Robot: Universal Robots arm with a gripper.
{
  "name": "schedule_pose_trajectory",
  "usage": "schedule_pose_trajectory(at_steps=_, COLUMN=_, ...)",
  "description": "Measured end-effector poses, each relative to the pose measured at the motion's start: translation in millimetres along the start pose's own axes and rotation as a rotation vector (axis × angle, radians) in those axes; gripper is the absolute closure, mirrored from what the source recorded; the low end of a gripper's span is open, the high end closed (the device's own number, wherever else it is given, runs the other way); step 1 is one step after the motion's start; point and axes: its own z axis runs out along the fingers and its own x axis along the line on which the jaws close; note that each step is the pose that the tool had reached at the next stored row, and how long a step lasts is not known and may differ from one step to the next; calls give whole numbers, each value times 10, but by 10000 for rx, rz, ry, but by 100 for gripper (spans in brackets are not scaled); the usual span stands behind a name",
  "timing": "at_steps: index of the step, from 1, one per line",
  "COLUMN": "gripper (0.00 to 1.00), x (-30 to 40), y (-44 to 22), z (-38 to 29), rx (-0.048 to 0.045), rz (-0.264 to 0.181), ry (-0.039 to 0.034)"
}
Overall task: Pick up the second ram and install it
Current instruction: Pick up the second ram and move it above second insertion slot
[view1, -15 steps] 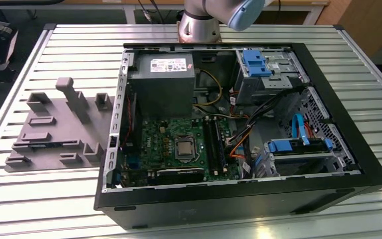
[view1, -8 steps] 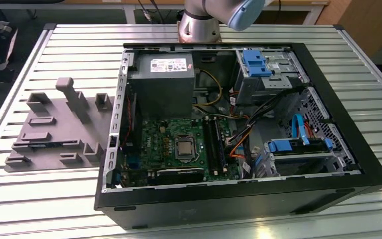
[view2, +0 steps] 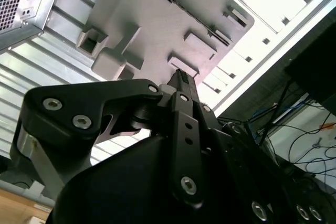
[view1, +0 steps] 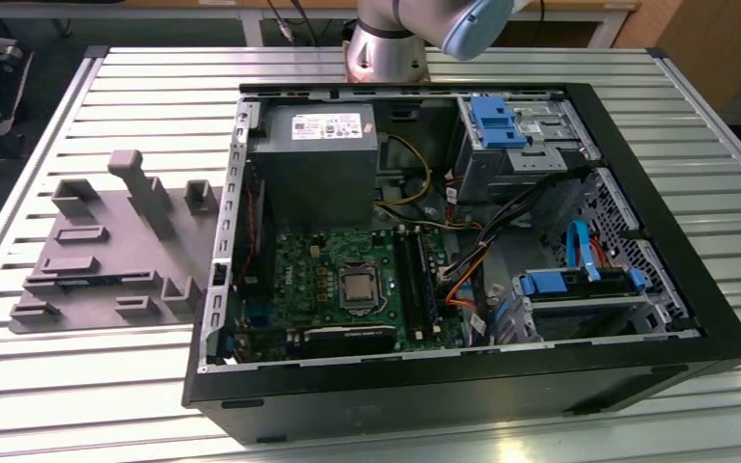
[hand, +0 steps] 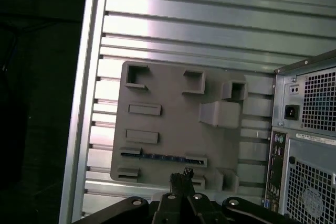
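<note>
In the first wrist view, the second ram (hand: 163,157), a thin blue strip, lies in a long slot of a grey holder (hand: 173,114), near the holder's edge closest to the gripper (hand: 181,173). The gripper hangs above that edge, its fingers drawn together with nothing between them.

In the second wrist view, the fingertips (view2: 180,75) meet in front of the holder.

In the exterior view, the holder sits on the slatted metal worktop (view1: 679,125), toward the edge at the exterior view's left, beside an open computer case (view1: 474,386). The arm (view1: 384,48) rises at the far edge.
</note>
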Motion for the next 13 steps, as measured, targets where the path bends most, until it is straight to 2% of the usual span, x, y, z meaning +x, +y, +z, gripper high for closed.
schedule_pose_trajectory(at_steps=13, gripper=89, x=17, y=1, z=0, rx=-40, rz=-1813, ry=80)
